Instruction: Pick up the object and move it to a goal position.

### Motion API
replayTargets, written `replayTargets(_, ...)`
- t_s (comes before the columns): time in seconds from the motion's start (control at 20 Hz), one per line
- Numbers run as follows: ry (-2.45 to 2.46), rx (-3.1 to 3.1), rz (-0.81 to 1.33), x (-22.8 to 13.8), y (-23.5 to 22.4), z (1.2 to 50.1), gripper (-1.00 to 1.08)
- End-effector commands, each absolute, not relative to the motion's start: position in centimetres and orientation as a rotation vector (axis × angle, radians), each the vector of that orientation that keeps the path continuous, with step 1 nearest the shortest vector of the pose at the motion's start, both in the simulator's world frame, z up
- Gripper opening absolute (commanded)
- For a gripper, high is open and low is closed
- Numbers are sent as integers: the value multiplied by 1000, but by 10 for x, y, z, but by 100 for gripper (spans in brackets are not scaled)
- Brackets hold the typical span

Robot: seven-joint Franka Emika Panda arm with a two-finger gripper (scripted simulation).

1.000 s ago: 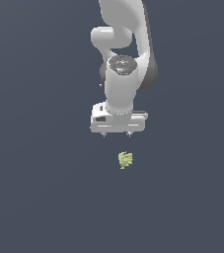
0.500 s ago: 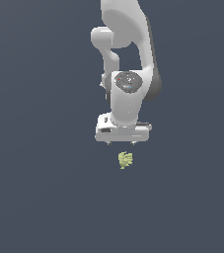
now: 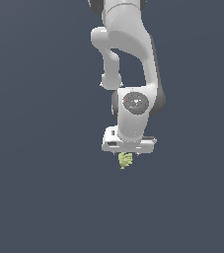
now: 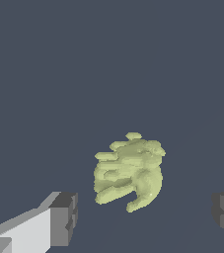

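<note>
The object (image 3: pixel 126 160) is a small lumpy yellow-green clump lying on the dark floor. In the exterior view it sits just under the white hand, partly covered by it. In the wrist view the object (image 4: pixel 129 173) lies between my two fingers, apart from both. My gripper (image 3: pixel 128 154) is open, hovering directly over the clump; the fingertips (image 4: pixel 64 218) stand wide on either side, and the gripper's midpoint (image 4: pixel 145 215) is just beside the clump. The fingers are hard to make out in the exterior view.
The white arm (image 3: pixel 128 64) reaches down from the top of the exterior view. The floor (image 3: pixel 34 148) is a plain dark grey surface with nothing else on it. No goal marker shows.
The hand has come down toward the clump over the last second and now sits right above it, covering its top in the exterior view. The clump has not moved.
</note>
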State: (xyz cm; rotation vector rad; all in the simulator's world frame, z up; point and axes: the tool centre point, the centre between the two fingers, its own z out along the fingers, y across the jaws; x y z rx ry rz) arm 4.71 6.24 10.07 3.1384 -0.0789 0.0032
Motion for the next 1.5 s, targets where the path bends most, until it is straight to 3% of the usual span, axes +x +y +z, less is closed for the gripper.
replayTargets(0.0,-92,3139,2,50,65,95,100)
replayTargets(1.15,-99,3140,0,51,67,41,100)
replayTargets(1.2,-99,3140,0,51,67,41,-100)
replayTargets(1.45,-99,3140,0,51,67,41,-100)
